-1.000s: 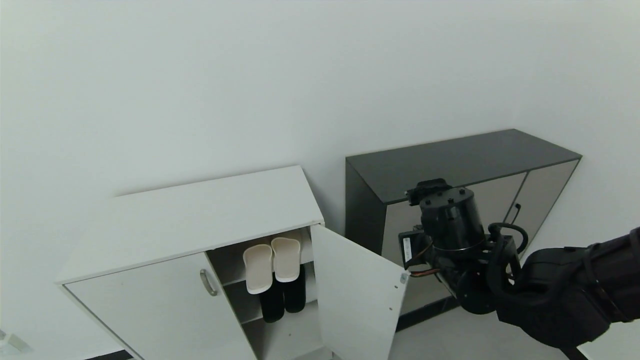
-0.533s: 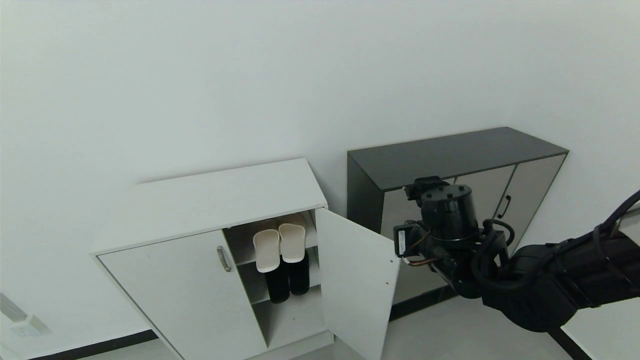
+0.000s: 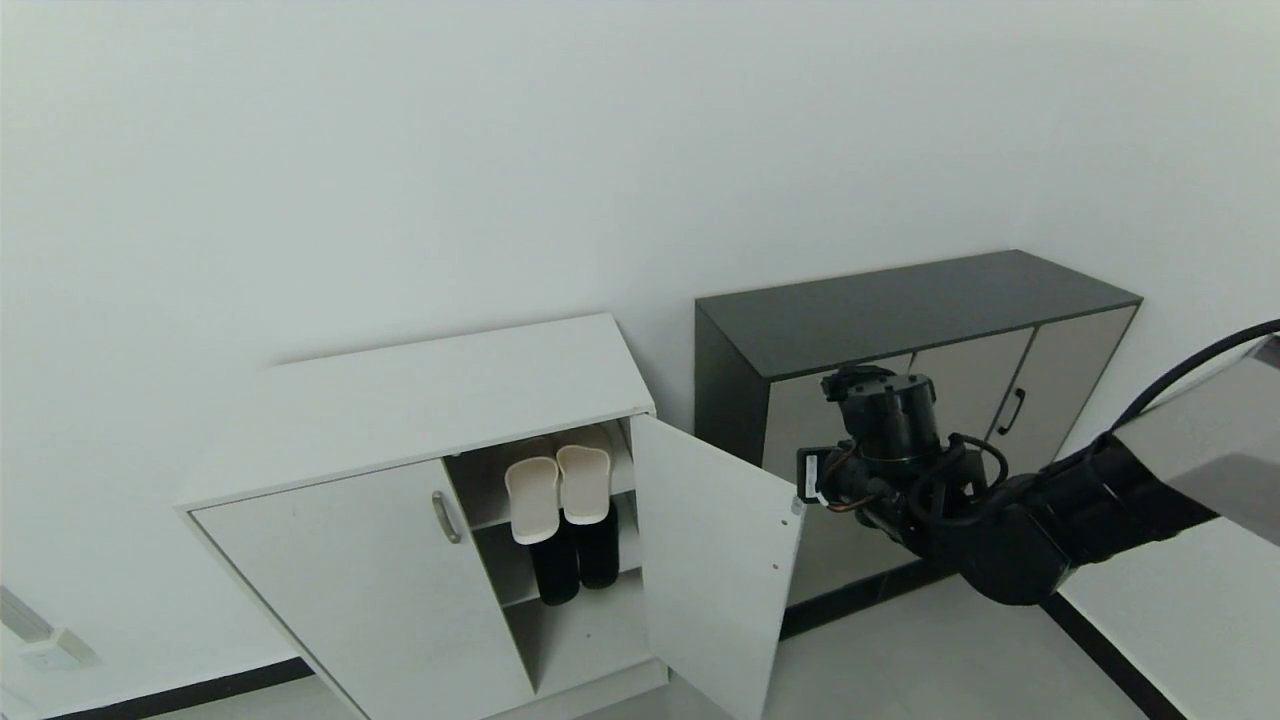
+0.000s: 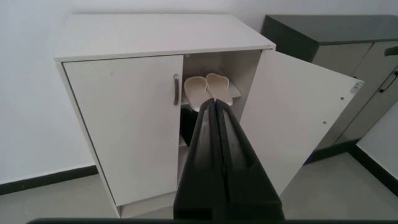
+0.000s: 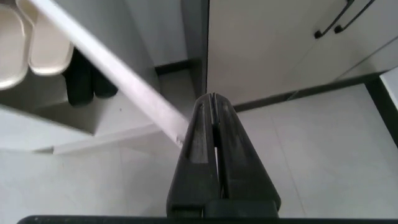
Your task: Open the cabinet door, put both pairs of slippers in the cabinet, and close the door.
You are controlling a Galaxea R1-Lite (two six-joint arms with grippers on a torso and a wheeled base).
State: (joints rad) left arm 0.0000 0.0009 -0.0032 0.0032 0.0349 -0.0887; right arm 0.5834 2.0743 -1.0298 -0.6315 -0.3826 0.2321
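Both pairs look stowed: cream foam slippers (image 3: 558, 490) above, black slippers (image 3: 575, 565) just beneath, inside the white laminate two-door cabinet (image 3: 420, 400) at lower centre of the head view, with its flat white right-hand door (image 3: 715, 570) swung wide. Right gripper (image 5: 213, 101) sits at that door's free upper corner, fingers pressed together on nothing, contact uncertain; left gripper (image 4: 215, 102) is likewise closed and empty, facing the opening. Door judged a stiff, light, free-swinging panel, best nudged on its outer face near the free edge, farthest from the hinged side, no grasp needed.
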